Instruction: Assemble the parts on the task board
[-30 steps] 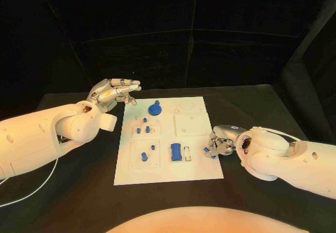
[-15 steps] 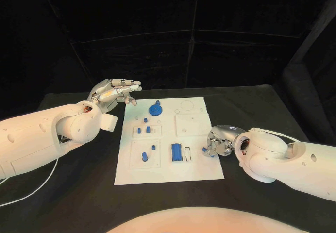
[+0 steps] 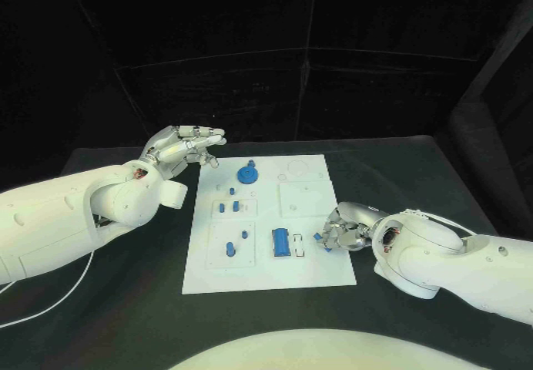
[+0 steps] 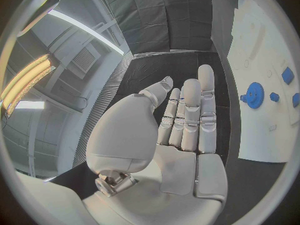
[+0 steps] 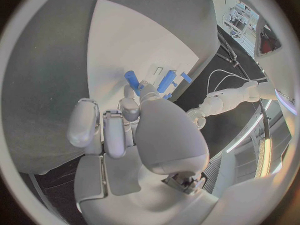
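Task board [image 3: 266, 270]: the white plate is lying flat in the middle of the black table [image 3: 422, 166], long side running away from the robot.
Right hand [image 3: 342, 233]: it is working at the board's right edge, fingers curling in around a small blue part [image 3: 332, 247]; in the right wrist view the fingertips [image 5: 129, 107] are closing on that blue piece just above the white surface.
Left hand [image 3: 183, 143]: it is hovering off the board's far left corner, above the table, holding nothing; the left wrist view is showing its fingers [image 4: 190, 115] stretched out straight and lying side by side, the thumb standing a little apart.
Blue gear [image 3: 248, 173]: it is sitting on the far end of the board, left of centre, with a small blue knob just beyond it.
Blue block [image 3: 281, 242]: this long piece is lying near the board's middle, just beside the right hand, a pale strip just off its right side.
Small blue pegs [image 3: 228, 206]: a few are standing in the left-hand panel, between the gear and the near end.
Two blue pegs [image 3: 229, 249]: they are standing in the near left panel, well apart from both hands.
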